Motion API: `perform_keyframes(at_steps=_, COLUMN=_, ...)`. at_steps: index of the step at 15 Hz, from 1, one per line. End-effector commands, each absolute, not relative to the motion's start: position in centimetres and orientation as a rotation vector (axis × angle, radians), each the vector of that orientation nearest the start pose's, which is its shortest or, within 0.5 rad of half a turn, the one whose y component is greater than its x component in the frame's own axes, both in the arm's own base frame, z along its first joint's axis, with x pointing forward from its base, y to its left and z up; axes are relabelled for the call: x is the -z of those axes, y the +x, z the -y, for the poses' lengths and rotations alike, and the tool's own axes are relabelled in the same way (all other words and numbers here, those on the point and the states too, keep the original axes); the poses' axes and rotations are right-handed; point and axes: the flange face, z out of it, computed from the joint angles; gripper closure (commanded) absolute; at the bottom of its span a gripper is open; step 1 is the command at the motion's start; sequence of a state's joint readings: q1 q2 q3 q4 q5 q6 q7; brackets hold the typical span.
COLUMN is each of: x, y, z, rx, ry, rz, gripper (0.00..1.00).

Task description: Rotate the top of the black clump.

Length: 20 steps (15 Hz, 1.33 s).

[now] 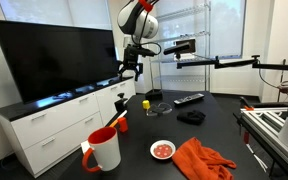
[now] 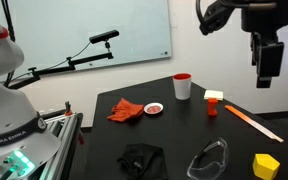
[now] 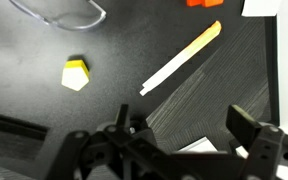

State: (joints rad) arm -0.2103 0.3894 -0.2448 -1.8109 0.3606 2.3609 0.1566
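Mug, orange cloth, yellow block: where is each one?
Mug [image 2: 183, 90]: an exterior view, on its white side wall.
Orange cloth [image 1: 200, 160]: an exterior view, on its middle.
Yellow block [image 3: 75, 74]: wrist view, on its top face.

Furnished with a matte black table [image 1: 224, 112] at centre, visible in both exterior views. Flanked by a low white drawer cabinet [image 1: 44, 132] carrying a large dark screen [image 1: 54, 60]. Backed by bright windows [image 1: 79, 12] and wire shelving [image 1: 191, 62]. Bounded elsewhere by a pale wall [image 2: 189, 40] with a whiteboard [image 2: 84, 35] (unmarked). Evenly lit.
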Motion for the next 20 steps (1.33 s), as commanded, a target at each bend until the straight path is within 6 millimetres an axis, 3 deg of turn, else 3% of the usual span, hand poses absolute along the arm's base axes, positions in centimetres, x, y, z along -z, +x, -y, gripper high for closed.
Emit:
perform_keyframes(at_steps=1, x=-34.6, y=63.5, z=30.5, rx=0.375, ry=-2.694, rz=-1.268, gripper=0.0)
perform_keyframes(at_steps=6, x=-32.9, y=66.9, z=35.1, rx=0.409, ry=-2.609, rz=-1.466, gripper=0.0)
perform_keyframes(at_steps=7, x=-32.0, y=64.8, z=34.1, rx=0.399, ry=-2.675, rz=-1.382, gripper=0.0)
perform_keyframes(at_steps=11, x=-31.7, y=66.4, z=34.8, rx=0.406, ry=-2.636, rz=-1.447, gripper=0.0)
perform_keyframes(at_steps=15, x=-30.1, y=66.9, z=33.4, rx=0.368, ry=-2.783, rz=-1.222, gripper=0.0)
perform_keyframes(at_steps=20, x=-28.7, y=67.9, z=33.5, rx=0.372, ry=-2.974, rz=-1.027, gripper=0.0)
